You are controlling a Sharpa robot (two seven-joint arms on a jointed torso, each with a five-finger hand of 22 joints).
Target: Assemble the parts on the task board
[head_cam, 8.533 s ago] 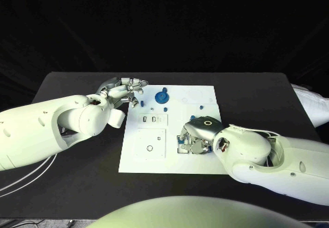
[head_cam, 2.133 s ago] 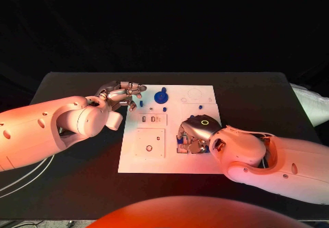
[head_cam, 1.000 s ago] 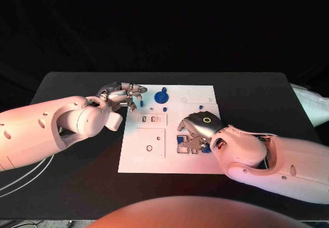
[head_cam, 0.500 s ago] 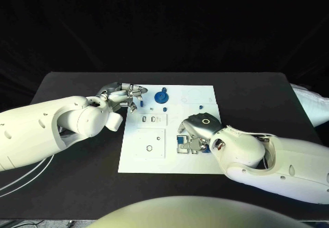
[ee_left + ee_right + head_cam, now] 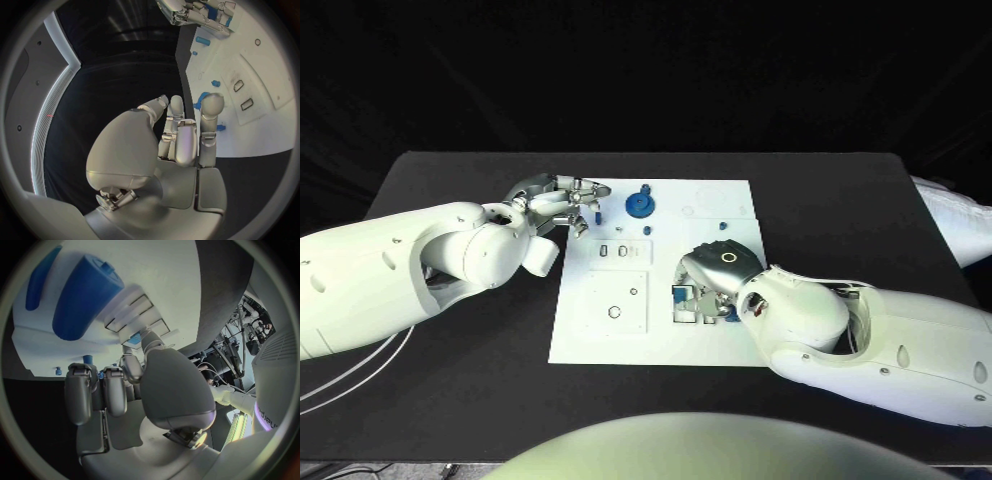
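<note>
The white task board (image 5: pixel 610 335) lies mid-table. My left hand (image 5: pixel 564 198) sits at its far left corner, fingers drawn together beside a small blue part (image 5: pixel 594 213). The left wrist view puts that part (image 5: pixel 201 98) on the board, beyond the side of a finger; the hand (image 5: pixel 181 135) does not grip it. My right hand (image 5: pixel 715 272) hovers knuckles-up over blue parts (image 5: pixel 682 296) set in the board's near right area. Seen from the right wrist, its fingers (image 5: pixel 94 385) are curled in with nothing in them, and a blue cylinder (image 5: pixel 84 295) lies close on the board (image 5: pixel 156 270).
A round blue part (image 5: pixel 639 205) stands at the board's far edge, with small slots and holes (image 5: pixel 615 312) on the left half. Black table (image 5: pixel 459 380) surrounds the board. My right hand (image 5: pixel 194 12) also appears far off in the left wrist view.
My right hand has drawn in slightly over the blue parts, covering more of them than a second ago. The left hand has barely shifted at the board's corner.
</note>
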